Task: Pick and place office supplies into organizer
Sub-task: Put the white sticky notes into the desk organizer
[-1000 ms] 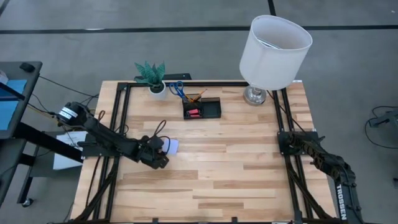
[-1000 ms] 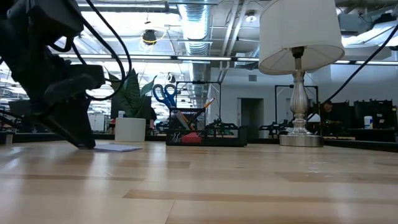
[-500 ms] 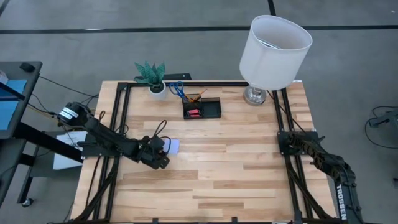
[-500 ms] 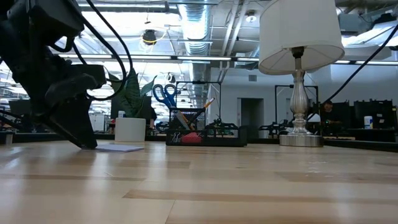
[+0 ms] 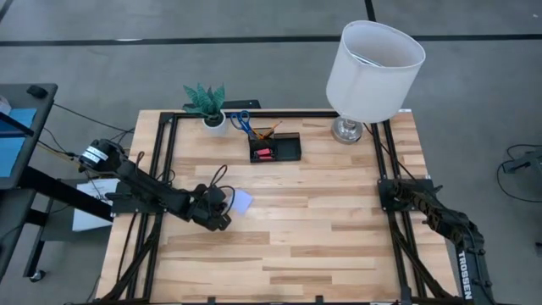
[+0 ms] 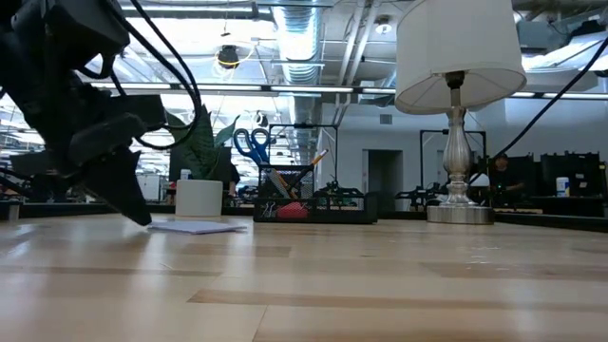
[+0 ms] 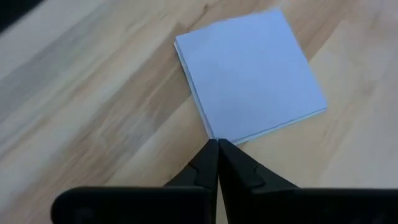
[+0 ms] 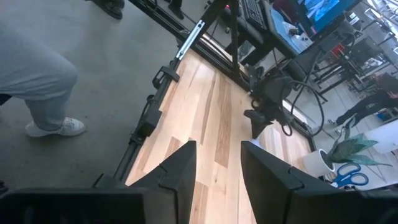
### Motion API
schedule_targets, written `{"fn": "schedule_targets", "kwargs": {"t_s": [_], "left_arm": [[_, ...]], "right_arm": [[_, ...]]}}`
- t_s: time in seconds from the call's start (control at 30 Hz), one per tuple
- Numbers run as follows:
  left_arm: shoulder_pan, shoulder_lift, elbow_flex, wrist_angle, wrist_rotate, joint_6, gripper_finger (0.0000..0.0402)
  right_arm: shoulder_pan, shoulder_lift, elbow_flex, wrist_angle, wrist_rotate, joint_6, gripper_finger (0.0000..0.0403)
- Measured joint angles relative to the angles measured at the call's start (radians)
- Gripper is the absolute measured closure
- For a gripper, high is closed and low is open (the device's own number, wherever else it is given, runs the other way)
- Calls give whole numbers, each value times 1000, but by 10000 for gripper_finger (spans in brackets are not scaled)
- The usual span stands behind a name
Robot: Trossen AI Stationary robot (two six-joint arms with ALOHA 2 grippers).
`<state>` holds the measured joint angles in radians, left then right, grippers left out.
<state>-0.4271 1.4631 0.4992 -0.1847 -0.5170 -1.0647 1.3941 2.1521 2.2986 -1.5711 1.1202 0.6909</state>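
The pale lavender note pad (image 5: 244,201) lies flat on the table left of centre; it also shows in the left wrist view (image 7: 249,74) and the low view (image 6: 195,227). My left gripper (image 7: 217,144) is shut, its tips at the pad's nearest corner. The black organizer (image 5: 275,148) stands at the far middle, with blue-handled scissors (image 5: 240,119) and pens upright in its cup and a pink-red piece in its tray. My right gripper (image 8: 217,168) waits open and raised at the table's right edge, with nothing between its fingers. My left gripper meets the note pad's corner (image 7: 211,134) with its shut fingertips. The fingers slant down from the table's left side. The pad lies flat on the table. I cannot tell whether any sheet is caught between the tips.
A white pot with a green plant (image 5: 212,114) stands at the far left beside the organizer. A lamp with a white shade (image 5: 373,68) stands at the far right. A person's legs (image 8: 37,81) show on the floor beyond the table.
My left gripper has shut where it stood, at the pad's corner. The note pad has slid a little toward the table's right edge and turned slightly, staying flat on the table.
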Motion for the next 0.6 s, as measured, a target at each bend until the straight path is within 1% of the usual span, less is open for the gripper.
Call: {"fn": "schedule_targets", "kwargs": {"t_s": [0.27, 0.47, 0.6], "left_arm": [[0, -1, 0, 30, -48, 30, 401], [0, -2, 0, 58, -70, 29, 401], [0, -2, 0, 88, -82, 3, 401]], "right_arm": [[0, 0, 0, 0, 0, 0, 285], [0, 0, 0, 0, -1, 0, 285], [0, 0, 0, 0, -13, 9, 285]]}}
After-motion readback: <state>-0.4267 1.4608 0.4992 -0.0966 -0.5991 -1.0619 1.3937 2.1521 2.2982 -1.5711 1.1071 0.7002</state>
